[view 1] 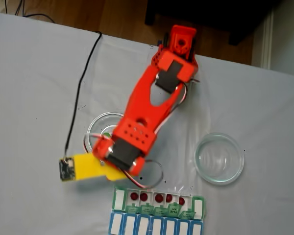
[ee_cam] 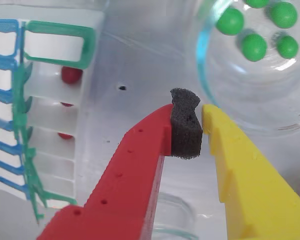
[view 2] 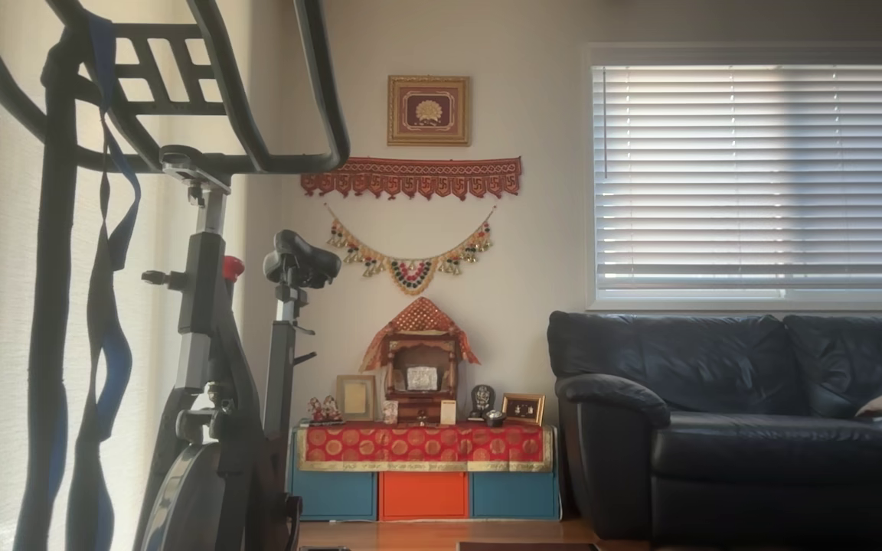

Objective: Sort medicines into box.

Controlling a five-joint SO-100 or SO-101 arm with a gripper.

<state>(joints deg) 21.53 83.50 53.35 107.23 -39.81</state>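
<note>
My gripper (ee_cam: 202,131), nearest the wrist camera, is nearly closed on nothing, foam pad (ee_cam: 186,122) almost touching the yellow finger (ee_cam: 240,170); the green pills (ee_cam: 254,46) lie up-right in the dish (ee_cam: 210,90), the box (ee_cam: 55,100) far left.

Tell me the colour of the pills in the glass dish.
Green pills, clearest in the wrist view.
</note>
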